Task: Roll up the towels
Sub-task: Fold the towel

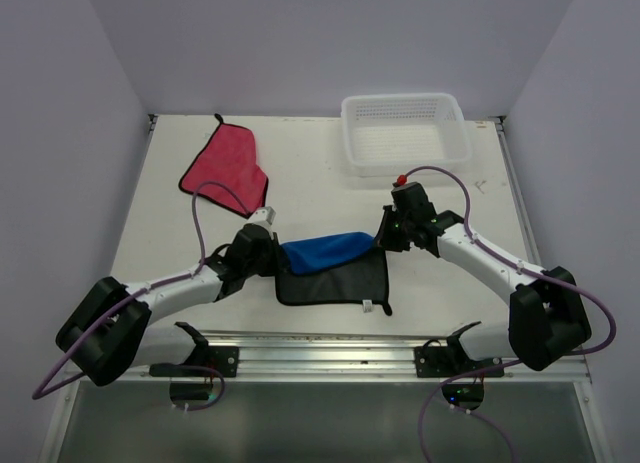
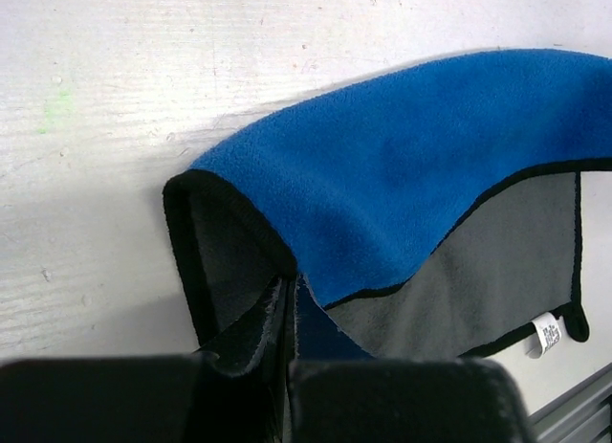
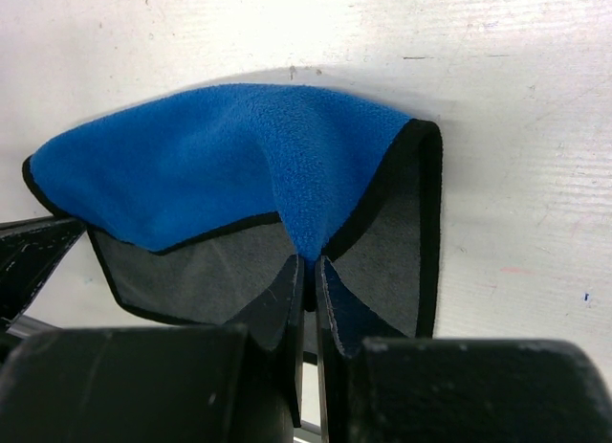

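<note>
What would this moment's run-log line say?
blue towel: partly folded over | left gripper: shut on its left end | right gripper: shut on its right end | pink-red towel: flat, far left

We view whole table (image 1: 320, 193) from high behind near edge, facing down. Our two wrist views sit low, close, facing blue towel (image 2: 411, 156) from opposite ends; all three share it.
</note>
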Robot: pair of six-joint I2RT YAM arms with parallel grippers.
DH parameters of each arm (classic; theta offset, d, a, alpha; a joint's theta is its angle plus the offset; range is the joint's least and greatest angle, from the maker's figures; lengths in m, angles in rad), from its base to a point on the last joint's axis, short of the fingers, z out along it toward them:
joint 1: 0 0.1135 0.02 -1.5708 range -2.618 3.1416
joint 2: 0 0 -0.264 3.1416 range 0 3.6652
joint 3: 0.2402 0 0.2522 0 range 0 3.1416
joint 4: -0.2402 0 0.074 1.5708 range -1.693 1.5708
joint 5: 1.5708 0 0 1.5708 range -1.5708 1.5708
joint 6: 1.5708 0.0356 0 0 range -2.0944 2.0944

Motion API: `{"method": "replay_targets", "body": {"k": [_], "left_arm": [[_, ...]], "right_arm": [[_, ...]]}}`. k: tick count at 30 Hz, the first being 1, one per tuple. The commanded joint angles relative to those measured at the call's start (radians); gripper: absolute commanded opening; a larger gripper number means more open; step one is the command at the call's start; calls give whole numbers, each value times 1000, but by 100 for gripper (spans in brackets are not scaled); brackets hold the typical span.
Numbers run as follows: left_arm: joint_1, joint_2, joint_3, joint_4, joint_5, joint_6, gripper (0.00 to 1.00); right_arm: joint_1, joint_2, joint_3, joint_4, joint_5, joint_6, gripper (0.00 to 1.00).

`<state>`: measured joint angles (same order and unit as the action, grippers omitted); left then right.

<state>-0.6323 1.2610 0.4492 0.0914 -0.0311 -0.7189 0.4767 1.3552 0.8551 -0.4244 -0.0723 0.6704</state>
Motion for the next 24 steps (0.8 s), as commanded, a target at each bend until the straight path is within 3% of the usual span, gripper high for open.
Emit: {"method": "replay_targets", "body": {"k": [1,11,24], "left_arm": [[9,-23,19,34,3,18,0],[17,-109,95,-90,26,9,0],[48,-181,98,-242,111,-22,0]], "right_arm": [[-3,-4,39,19,-21,-14,0],[-1,-65,27,-66,35,-63,0],[-1,-166,-27,-157,-9,-111,0]]}}
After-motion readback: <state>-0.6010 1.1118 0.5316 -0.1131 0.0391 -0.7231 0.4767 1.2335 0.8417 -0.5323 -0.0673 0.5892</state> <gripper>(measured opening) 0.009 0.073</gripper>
